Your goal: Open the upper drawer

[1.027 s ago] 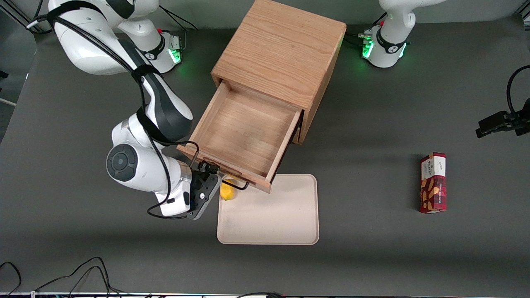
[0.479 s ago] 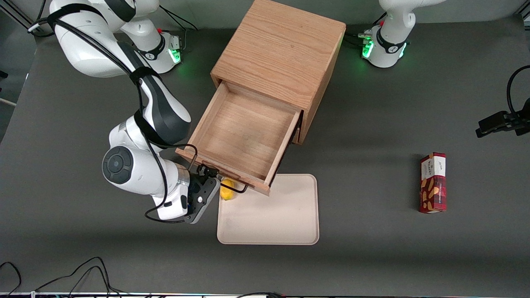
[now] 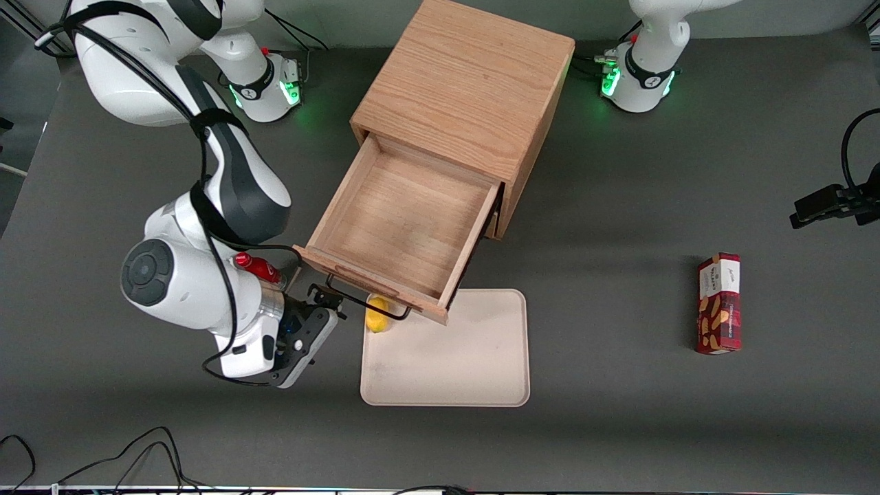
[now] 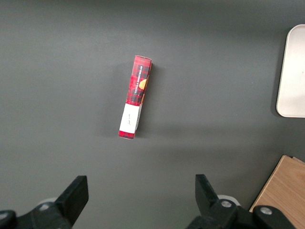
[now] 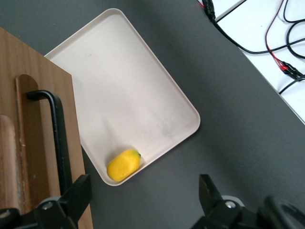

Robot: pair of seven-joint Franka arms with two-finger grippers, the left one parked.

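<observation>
The upper drawer [image 3: 402, 227] of the oak cabinet [image 3: 467, 86] stands pulled far out, its square wooden tray body bare inside. Its thin black wire handle [image 3: 368, 300] sticks out from the light wood front, also in the right wrist view [image 5: 59, 133]. My right gripper [image 3: 320, 302] is open and holds nothing. It hovers just off the handle's end, toward the working arm's end of the table, apart from it. In the right wrist view its fingertips [image 5: 78, 191] straddle dark table beside the drawer front [image 5: 33, 138]. The lower drawer is hidden under the open one.
A beige tray [image 3: 447, 357] lies nearer the front camera than the drawer, partly under its front, with a yellow lemon-like fruit [image 3: 377, 315] in its corner [image 5: 124, 164]. A red snack box [image 3: 719, 302] lies toward the parked arm's end. Cables run along the table's front edge.
My gripper has risen a little and drawn away from the handle, nearer the front camera and slightly toward the working arm's end. The drawer stays open.
</observation>
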